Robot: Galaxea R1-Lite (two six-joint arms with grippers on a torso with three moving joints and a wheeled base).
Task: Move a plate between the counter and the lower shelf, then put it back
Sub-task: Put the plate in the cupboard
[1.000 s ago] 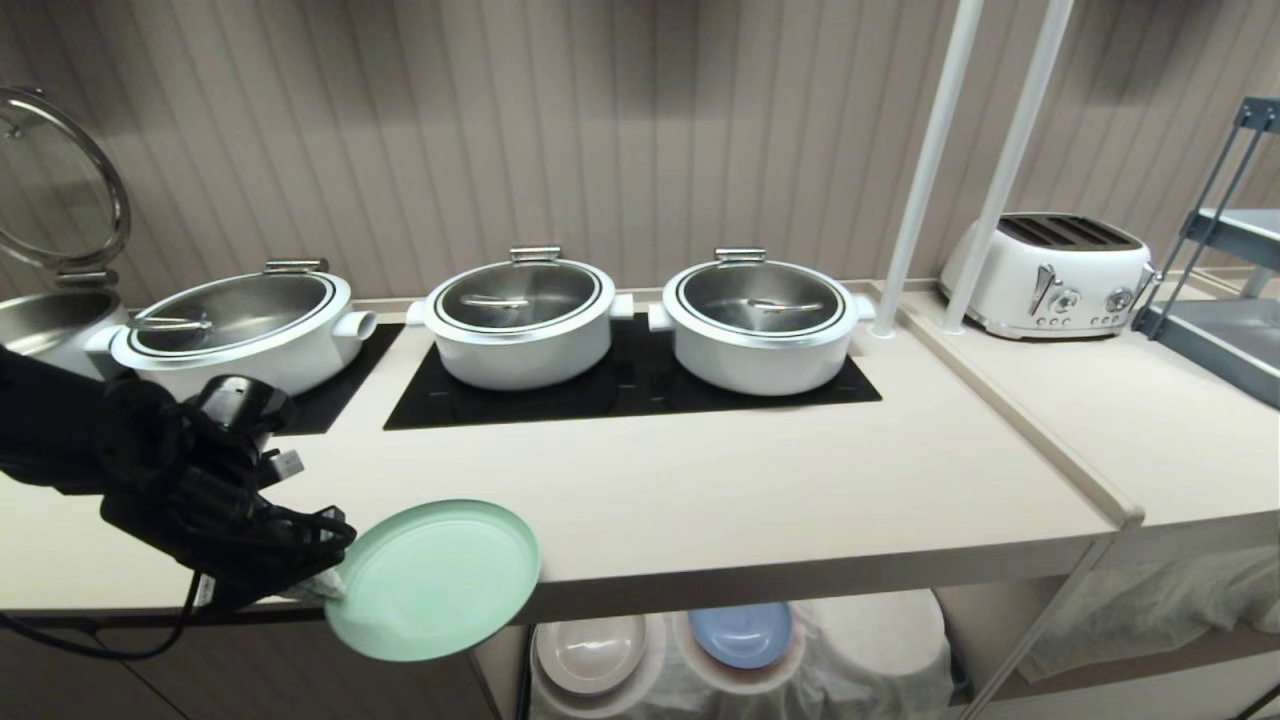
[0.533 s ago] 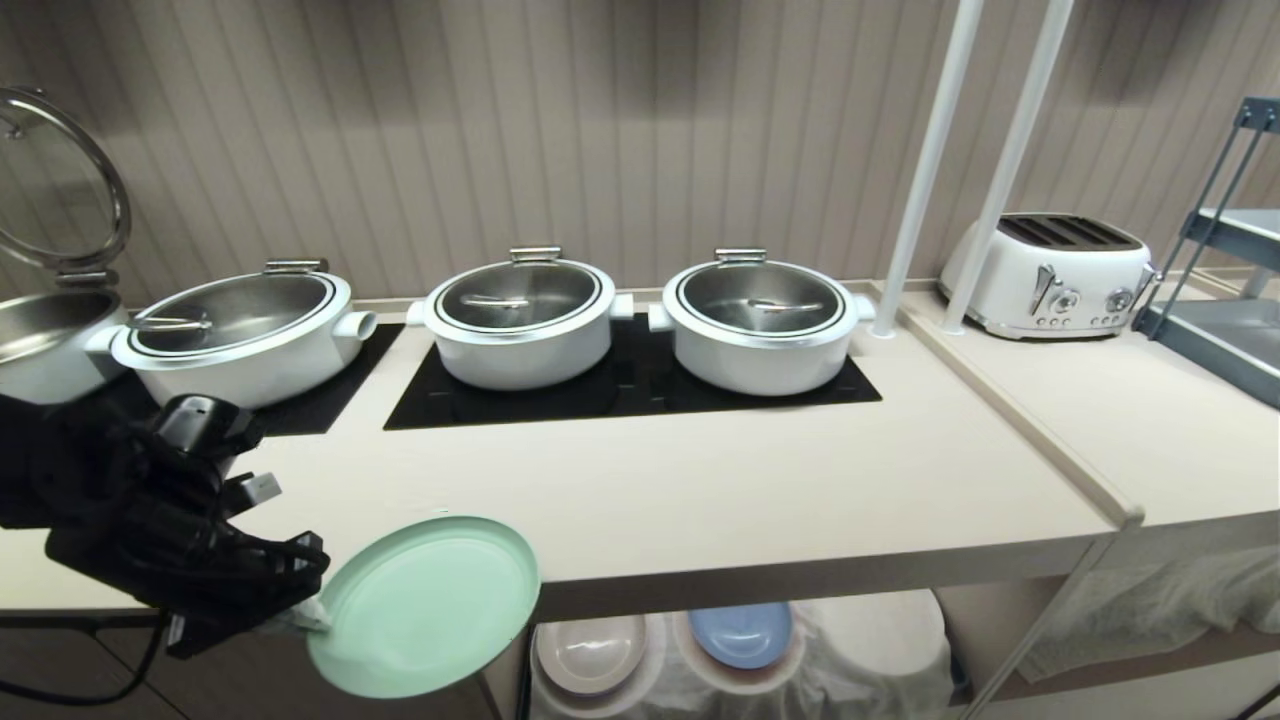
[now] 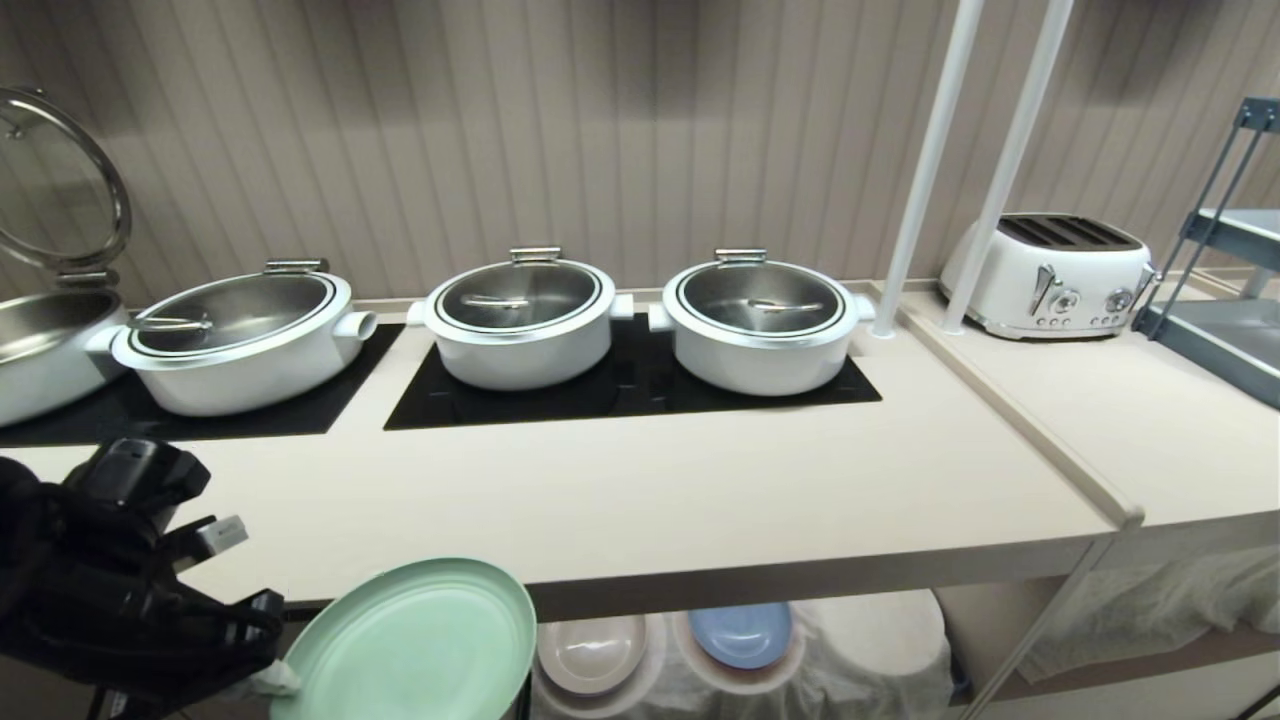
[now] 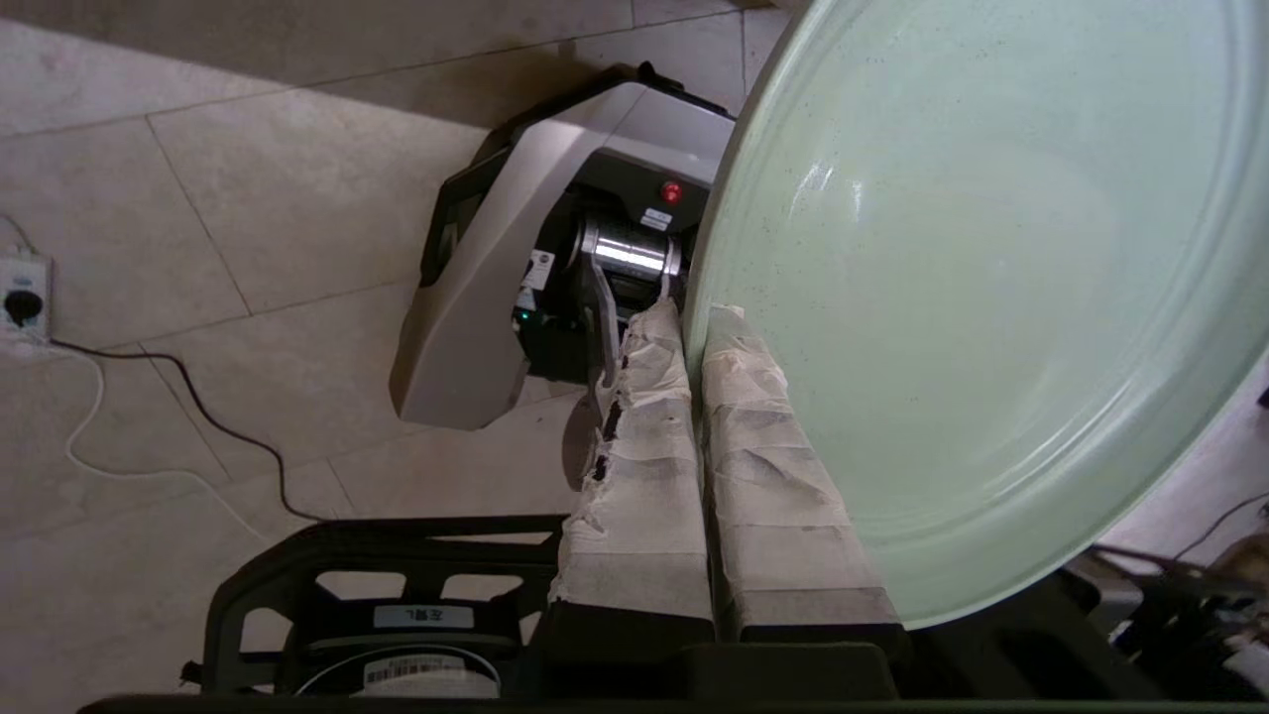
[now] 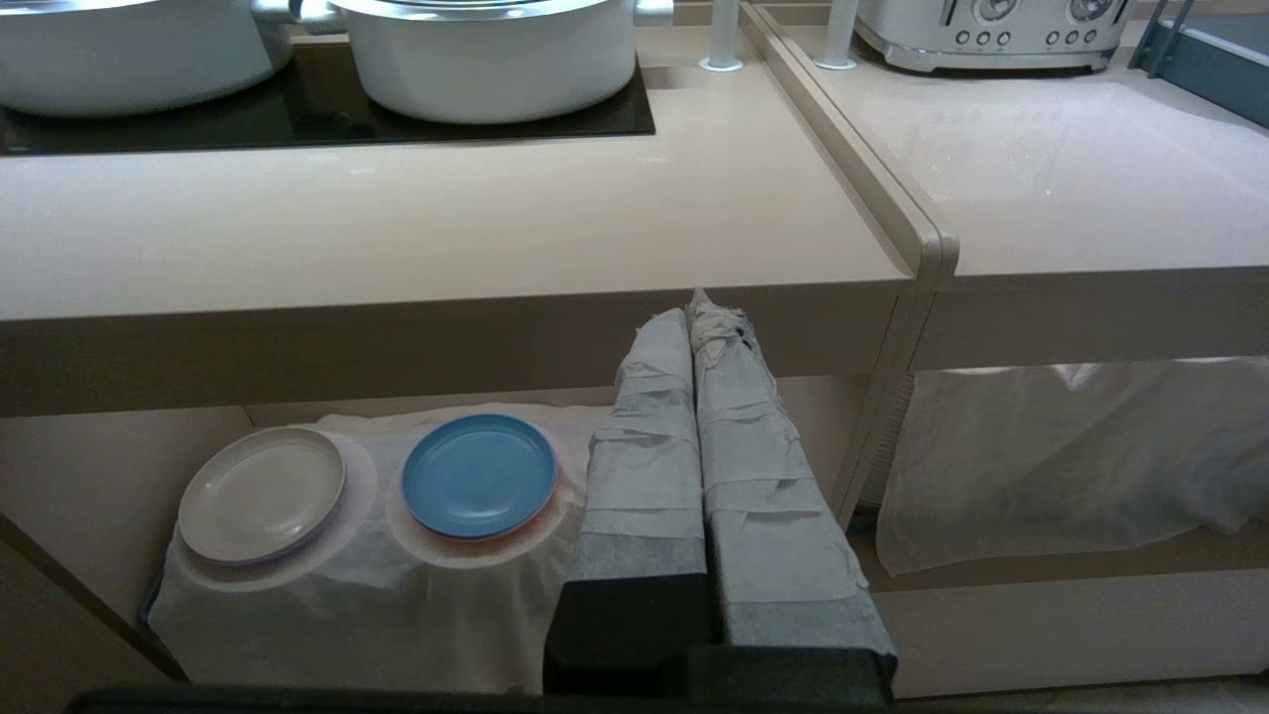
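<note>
My left gripper [image 3: 268,682] is shut on the rim of the mint-green plate [image 3: 405,645], its taped fingertips [image 4: 659,327] pinching the edge. The plate [image 4: 972,297] hangs tilted in the air, off the counter [image 3: 650,500], in front of its front edge and near the bottom left of the head view. The lower shelf [image 5: 89,466] opens under the counter, to the right of the plate. My right gripper [image 5: 694,309] is shut on nothing, parked in front of the counter's edge and outside the head view.
Three lidded white pots [image 3: 520,320] stand on black cooktop panels [image 3: 620,395]. A toaster [image 3: 1050,270], two white poles [image 3: 930,160] and a grey-blue rack [image 3: 1225,300] are at the right. On the shelf's white cloth lie a blue plate [image 5: 479,476] and a cream plate [image 5: 263,493].
The left arm has drawn back with the plate. The plate was already in the air and still hangs in front of the counter's front edge.
</note>
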